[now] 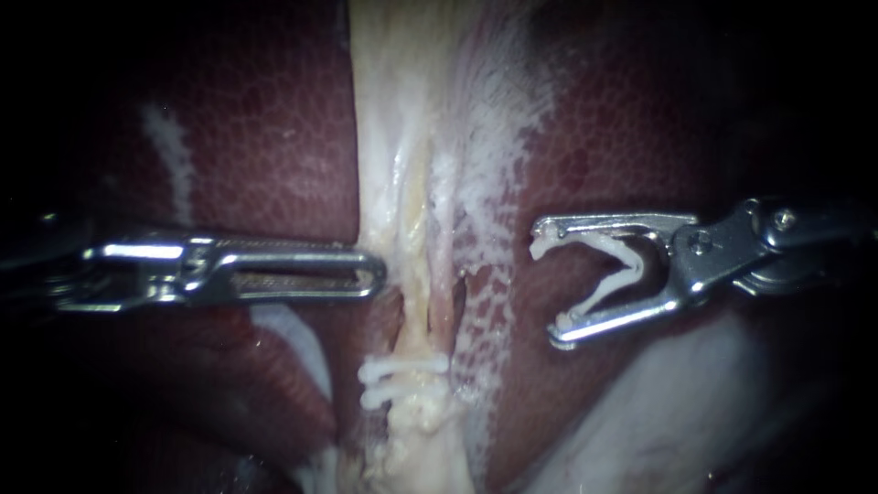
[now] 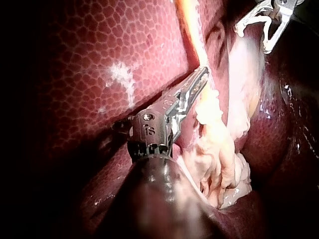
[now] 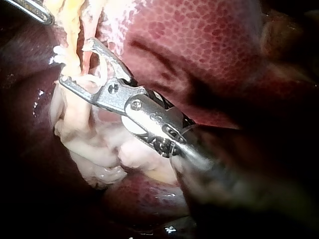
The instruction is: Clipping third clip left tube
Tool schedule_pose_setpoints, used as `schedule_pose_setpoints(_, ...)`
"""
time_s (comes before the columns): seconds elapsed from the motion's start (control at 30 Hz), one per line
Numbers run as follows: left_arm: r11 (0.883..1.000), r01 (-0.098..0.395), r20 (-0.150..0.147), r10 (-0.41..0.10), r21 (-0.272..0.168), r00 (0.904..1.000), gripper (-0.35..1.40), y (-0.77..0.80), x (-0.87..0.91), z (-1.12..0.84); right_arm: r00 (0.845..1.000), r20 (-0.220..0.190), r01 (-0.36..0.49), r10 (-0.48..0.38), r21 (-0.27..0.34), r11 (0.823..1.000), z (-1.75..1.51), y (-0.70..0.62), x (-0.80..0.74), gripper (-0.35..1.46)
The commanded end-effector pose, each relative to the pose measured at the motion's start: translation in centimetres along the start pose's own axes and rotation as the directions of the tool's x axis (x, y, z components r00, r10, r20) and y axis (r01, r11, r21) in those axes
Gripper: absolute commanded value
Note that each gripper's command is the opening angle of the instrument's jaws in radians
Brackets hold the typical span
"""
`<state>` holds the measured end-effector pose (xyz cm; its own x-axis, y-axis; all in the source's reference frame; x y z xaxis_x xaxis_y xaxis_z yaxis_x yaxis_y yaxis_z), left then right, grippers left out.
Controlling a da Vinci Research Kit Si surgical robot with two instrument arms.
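Okay, nearest: two white clips point(image 1: 402, 368) sit across the left tube point(image 1: 413, 316), one just beside the other; further up that tube, my left instrument point(image 1: 375, 272) has its jaws together, gripping the left edge of the pale tissue point(image 1: 384, 137); my right instrument point(image 1: 547, 288) stands off to the tube's right, jaws wide, both touching an open clip point(image 1: 636, 263) seated between them; liver point(image 1: 274, 137) behind both.

Both the left instrument point(image 1: 377, 273) and the right instrument point(image 1: 546, 284) are polished, glossy metal. The clip point(image 1: 611, 291) in the right one's jaws looks like matt white plastic. Either side of the pale, fibrous tube point(image 1: 416, 229), the liver point(image 1: 265, 119) is wet, shiny and finely pebbled.
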<state>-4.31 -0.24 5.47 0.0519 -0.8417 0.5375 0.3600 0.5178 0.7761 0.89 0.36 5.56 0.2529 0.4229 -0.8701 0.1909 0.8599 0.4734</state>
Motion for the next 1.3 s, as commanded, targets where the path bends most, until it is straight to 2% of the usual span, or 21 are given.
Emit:
schedule_pose_setpoints(0.03,1.000,0.000,0.000,0.000,-0.001,1.0000,-0.35,0.00,0.00,0.00,1.000,0.000,0.000,0.000,0.000,1.000,0.00,0.00,0.00,0.60)
schedule_pose_setpoints(0.2,1.000,0.000,-0.001,0.000,-0.001,1.0000,-0.35,0.00,0.00,-0.01,1.000,0.000,0.001,-0.001,-0.001,1.000,0.01,0.00,-0.02,0.60)
schedule_pose_setpoints(0.3,1.000,0.001,-0.002,-0.001,0.002,1.0000,-0.35,0.00,-0.03,-0.03,1.000,0.002,0.005,-0.005,-0.003,1.000,0.05,0.00,-0.08,0.60)
schedule_pose_setpoints(0.33,1.000,0.003,-0.002,-0.003,0.003,1.0000,-0.35,0.00,-0.05,-0.05,1.000,0.003,0.013,-0.013,-0.005,1.000,0.08,0.00,-0.13,0.60)
schedule_pose_setpoints(0.53,1.000,0.013,-0.007,-0.013,0.006,0.9999,-0.35,-0.01,-0.23,-0.19,0.998,-0.001,-0.057,0.057,0.000,0.998,0.34,0.01,-0.43,0.60)
schedule_pose_setpoints(0.67,1.000,0.029,0.011,-0.029,0.006,0.9995,-0.35,-0.07,-0.41,-0.34,0.996,-0.002,-0.085,0.085,0.012,0.996,0.59,0.03,-0.63,0.60)
schedule_pose_setpoints(0.8,1.000,0.022,0.033,-0.022,0.008,0.9992,-0.35,-0.17,-0.59,-0.51,0.994,-0.003,-0.106,0.106,0.026,0.994,0.83,0.07,-0.75,0.60)
schedule_pose_setpoints(0.9,1.000,0.020,0.041,-0.020,0.012,0.9990,-0.35,-0.26,-0.65,-0.59,0.994,-0.003,-0.112,0.112,0.034,0.993,1.02,0.08,-0.80,0.60)
schedule_pose_setpoints(1.07,1.000,0.014,0.045,-0.015,0.010,0.9989,-0.35,-0.37,-0.66,-0.62,0.992,-0.004,-0.125,0.125,0.045,0.991,1.27,0.09,-0.83,0.60)
schedule_pose_setpoints(1.3,1.000,0.013,0.045,-0.014,0.009,0.9989,-0.35,-0.41,-0.65,-0.62,0.990,-0.005,-0.138,0.139,0.068,0.988,1.54,0.16,-0.77,0.60)
